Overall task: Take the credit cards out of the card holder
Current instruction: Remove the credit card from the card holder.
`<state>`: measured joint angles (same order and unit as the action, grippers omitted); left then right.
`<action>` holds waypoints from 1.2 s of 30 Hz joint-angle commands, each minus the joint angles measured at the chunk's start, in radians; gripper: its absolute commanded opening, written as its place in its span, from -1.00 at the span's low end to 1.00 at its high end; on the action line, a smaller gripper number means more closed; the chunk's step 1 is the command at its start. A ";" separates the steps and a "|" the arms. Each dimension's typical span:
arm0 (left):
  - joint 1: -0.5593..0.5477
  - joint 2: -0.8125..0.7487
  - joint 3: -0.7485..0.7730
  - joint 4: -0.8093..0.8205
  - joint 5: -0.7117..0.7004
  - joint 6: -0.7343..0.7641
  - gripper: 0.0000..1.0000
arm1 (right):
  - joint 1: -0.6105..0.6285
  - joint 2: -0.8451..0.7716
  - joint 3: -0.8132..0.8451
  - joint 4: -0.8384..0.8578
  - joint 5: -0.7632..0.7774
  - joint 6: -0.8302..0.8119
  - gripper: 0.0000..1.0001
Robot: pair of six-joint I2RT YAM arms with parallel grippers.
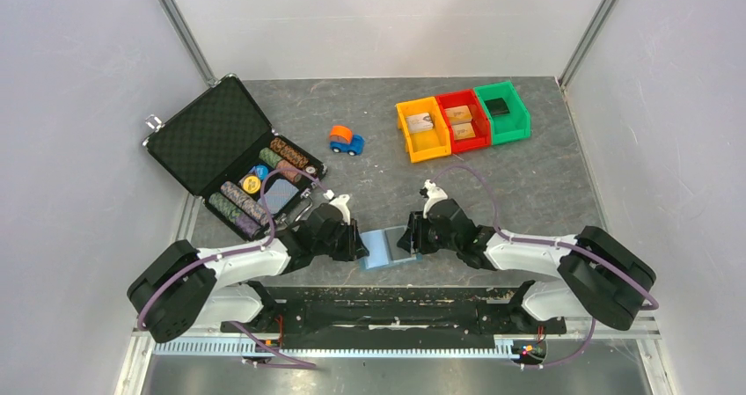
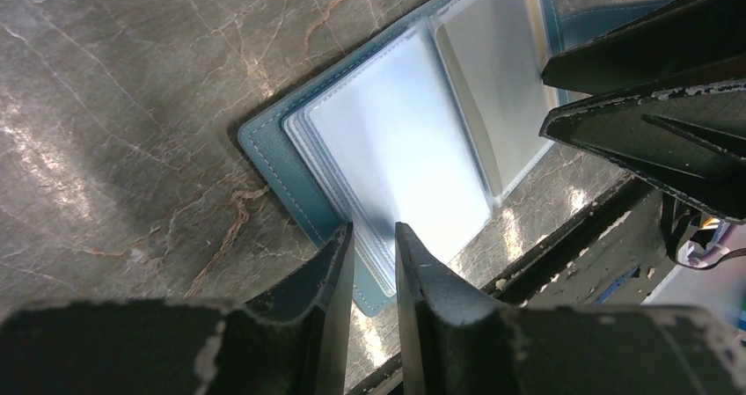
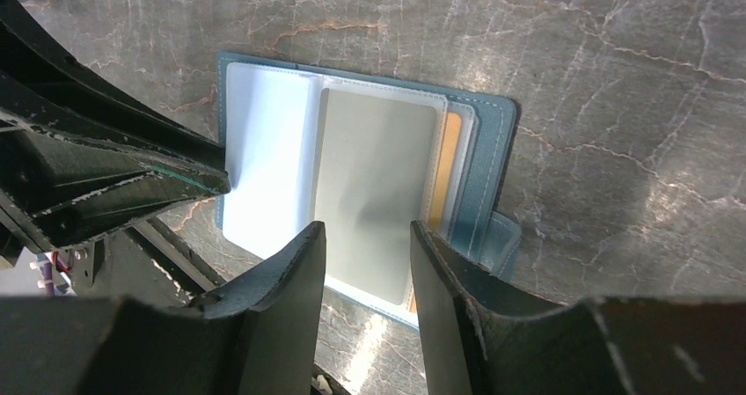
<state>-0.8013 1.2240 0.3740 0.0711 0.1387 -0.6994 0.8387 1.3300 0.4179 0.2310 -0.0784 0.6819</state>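
Note:
The card holder point(image 1: 387, 247) lies open and flat near the table's front edge, between my two grippers. In the left wrist view its clear sleeves point(image 2: 400, 140) fan out inside the blue cover point(image 2: 268, 153). My left gripper point(image 2: 374, 230) stands over the sleeves' near edge, jaws a narrow gap apart, pinching nothing I can see. In the right wrist view a grey credit card point(image 3: 378, 179) sits in the top sleeve, and a gold card's edge point(image 3: 450, 162) peeks out behind it. My right gripper point(image 3: 365, 228) hovers open over the grey card's near end.
An open black case point(image 1: 220, 140) with poker chips lies at the back left. A blue-and-orange toy car point(image 1: 346, 139) stands mid-table. Orange point(image 1: 422, 129), red point(image 1: 464, 120) and green point(image 1: 502, 111) bins sit at the back right. The grippers stand close together over the wallet.

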 commanded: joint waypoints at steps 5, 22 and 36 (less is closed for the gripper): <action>-0.001 0.002 -0.016 0.042 0.035 -0.042 -0.40 | 0.007 0.034 -0.010 0.123 -0.073 0.070 -0.14; -0.001 -0.022 -0.033 0.051 0.035 -0.049 -0.40 | 0.006 -0.063 0.047 -0.050 0.084 -0.016 -0.14; -0.001 -0.019 -0.027 0.052 0.038 -0.055 -0.39 | 0.005 -0.021 0.050 -0.079 0.126 -0.045 -0.13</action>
<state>-0.8017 1.2163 0.3523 0.1078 0.1646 -0.7071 0.8425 1.2907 0.4408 0.1394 0.0330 0.6502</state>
